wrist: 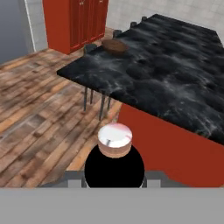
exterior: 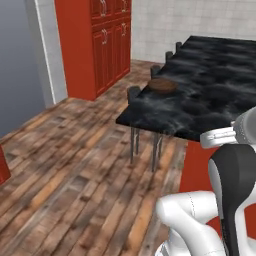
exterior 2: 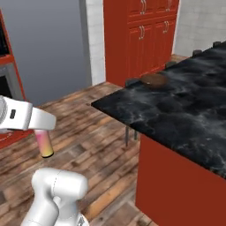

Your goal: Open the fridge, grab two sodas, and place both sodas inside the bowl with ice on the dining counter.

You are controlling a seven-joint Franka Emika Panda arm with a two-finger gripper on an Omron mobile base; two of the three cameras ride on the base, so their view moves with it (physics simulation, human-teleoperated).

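Near the counter's (exterior 2: 185, 110) corner, out over the wood floor (exterior: 65, 175), the gripper (wrist: 114, 162) is clamped on a can (wrist: 114, 140), whose pale end faces the hand camera; from the right base camera the can (exterior 2: 44, 143) hangs below the white hand, well short of the counter's edge. Carrying this can to the bowl (exterior: 162, 85) looks like the step in hand.

The bowl sits on the counter close to its far-left edge, toward the red cabinets (exterior: 107, 40). To do this well, I would lift the can above the counter's top before crossing the edge, approach the bowl from over the slab, stop above its middle and lower the can upright until it sits inside the rim before letting go. The bowl is too small in view to make out whether there is any ice in it.

Dark stool tops (exterior: 134, 92) stand just beside the counter's edge next to the bowl, with thin metal legs (exterior: 145, 145) under the overhang; a low path from the floor side could clip them. The counter's red base (exterior 2: 176, 185) lies between the base and the bowl, so driving nearer along the counter's side seems wise.
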